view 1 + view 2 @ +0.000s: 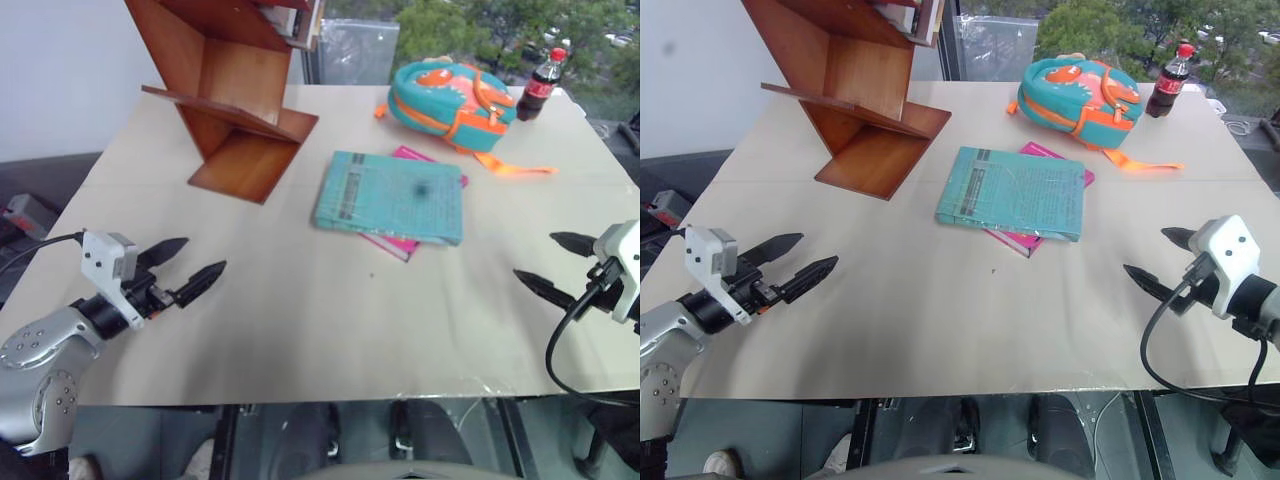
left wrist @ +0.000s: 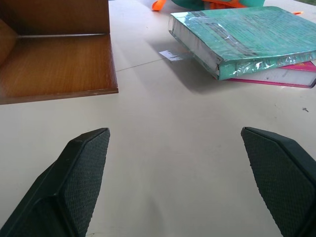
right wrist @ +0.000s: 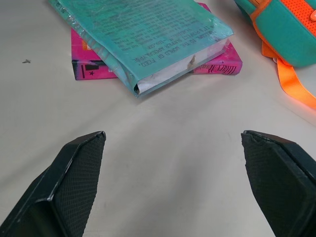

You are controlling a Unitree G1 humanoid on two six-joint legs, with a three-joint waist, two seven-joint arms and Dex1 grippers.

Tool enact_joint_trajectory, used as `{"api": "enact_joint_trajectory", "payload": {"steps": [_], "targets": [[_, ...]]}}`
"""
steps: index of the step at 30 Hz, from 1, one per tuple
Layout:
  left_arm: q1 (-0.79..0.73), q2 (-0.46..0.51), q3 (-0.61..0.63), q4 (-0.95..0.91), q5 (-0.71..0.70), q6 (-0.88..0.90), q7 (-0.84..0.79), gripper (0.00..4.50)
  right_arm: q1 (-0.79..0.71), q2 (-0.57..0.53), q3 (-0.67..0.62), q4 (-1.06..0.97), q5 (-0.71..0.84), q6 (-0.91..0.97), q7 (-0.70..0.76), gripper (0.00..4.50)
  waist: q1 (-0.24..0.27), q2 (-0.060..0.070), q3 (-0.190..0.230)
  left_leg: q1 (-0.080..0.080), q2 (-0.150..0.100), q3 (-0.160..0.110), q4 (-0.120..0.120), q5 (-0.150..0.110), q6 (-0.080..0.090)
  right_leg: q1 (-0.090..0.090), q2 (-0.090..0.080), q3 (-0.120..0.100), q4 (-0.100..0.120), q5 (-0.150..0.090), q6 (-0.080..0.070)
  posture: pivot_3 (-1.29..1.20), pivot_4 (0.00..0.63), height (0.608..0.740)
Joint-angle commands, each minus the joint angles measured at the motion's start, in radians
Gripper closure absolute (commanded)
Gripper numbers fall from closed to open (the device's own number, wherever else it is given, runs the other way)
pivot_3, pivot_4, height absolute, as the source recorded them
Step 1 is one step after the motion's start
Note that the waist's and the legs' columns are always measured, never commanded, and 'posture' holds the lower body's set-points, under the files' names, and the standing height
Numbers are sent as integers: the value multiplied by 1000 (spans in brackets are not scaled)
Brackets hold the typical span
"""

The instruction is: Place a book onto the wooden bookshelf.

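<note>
The teal book (image 1: 390, 197) lies flat near the middle of the table, stacked on a smaller pink book (image 1: 400, 245); both also show in the left wrist view (image 2: 242, 34) and the right wrist view (image 3: 143, 34). The wooden bookshelf (image 1: 225, 90) of slanted reddish-brown boards stands at the far left of the table. My left gripper (image 1: 185, 268) hovers open over the near left of the table, pointing toward the books. Over the near right edge, my right gripper (image 1: 548, 262) is open too. Neither holds anything.
A teal and orange backpack (image 1: 450, 100) lies at the far side of the beige table (image 1: 330, 320), with a cola bottle (image 1: 543, 85) beside it at the far right corner. Books stand on the shelf's top board (image 1: 915, 15).
</note>
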Motion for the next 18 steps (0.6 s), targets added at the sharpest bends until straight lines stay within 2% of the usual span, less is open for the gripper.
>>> {"api": "enact_joint_trajectory", "payload": {"steps": [1,8,11,16,18], "targets": [[0,11,19,-19,-19,2,-12,25,-20,-7,-9,-31,-3,-7,-14,0,0,0,0,0,0,0,0,0,0,0,0,0,0,0,0,0,150,740],[-23,-20,-3,-100,-52,43,29,25,-78,25,74,-42,-22,19,-79,0,0,-1,0,0,0,0,0,0,-1,0,-1,1,0,0,0,0,150,740],[-18,-25,-20,-142,-70,58,29,0,-133,37,122,1,-54,30,-120,664,-1,-1,0,0,0,0,0,0,0,0,0,1,0,0,0,0,150,740],[-2,-21,-61,-215,-91,70,2,0,-258,70,240,89,-141,19,-177,2997,-2,-1,1,0,0,1,0,0,0,0,1,2,0,0,0,0,150,740],[1,-18,-78,-237,-97,70,-11,0,-338,98,312,160,-207,14,-220,4076,-3,-1,1,1,0,1,0,0,0,0,2,2,1,0,0,0,150,740]]}}
